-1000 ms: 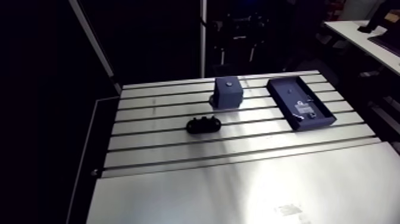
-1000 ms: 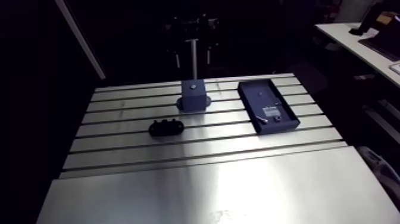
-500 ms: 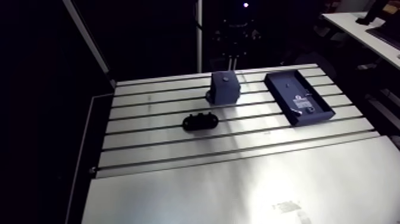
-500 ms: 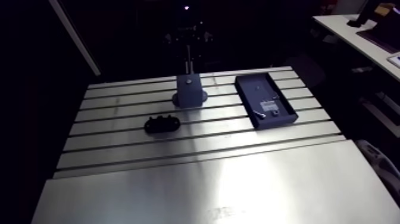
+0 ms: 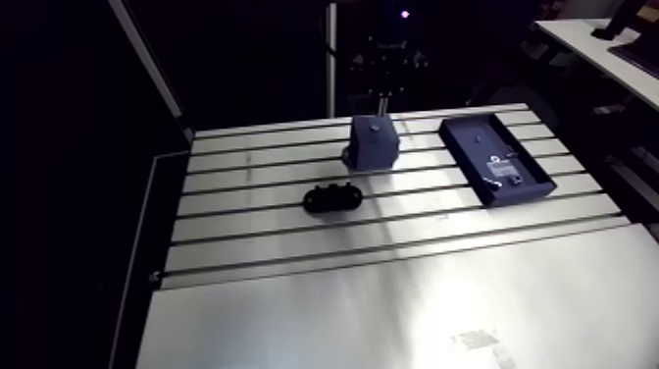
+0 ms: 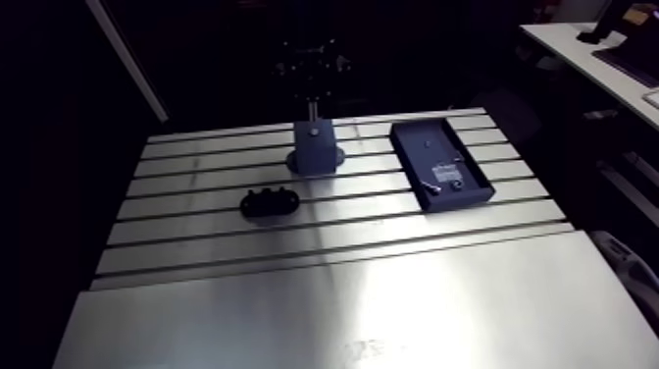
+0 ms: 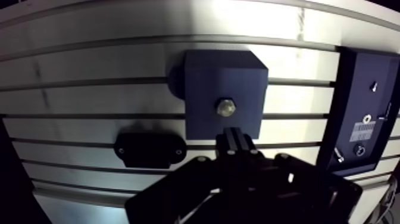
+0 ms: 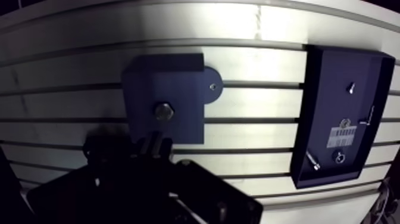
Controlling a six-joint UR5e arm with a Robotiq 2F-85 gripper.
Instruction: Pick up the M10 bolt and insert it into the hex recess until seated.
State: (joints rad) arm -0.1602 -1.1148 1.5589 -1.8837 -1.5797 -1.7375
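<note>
A dark blue block [image 7: 223,83] stands on the slotted table, also seen in the arm view [image 5: 374,140]. A metal hex bolt head [image 7: 225,107] sits in the middle of the block's top face. In the wrist view my gripper [image 7: 236,140] is above the block's near edge, just short of the bolt head. Its two fingers are close together with a narrow empty gap between them. The gripper does not show clearly in the arm view.
A dark blue tray [image 7: 357,71] with a label and a few small metal parts lies beside the block, also in the arm view [image 5: 463,162]. A black oval piece [image 5: 333,198] lies on the table in front of the block.
The arm view has shifted a little, so the camera moved. The block, tray and black piece stay where they were on the table.
</note>
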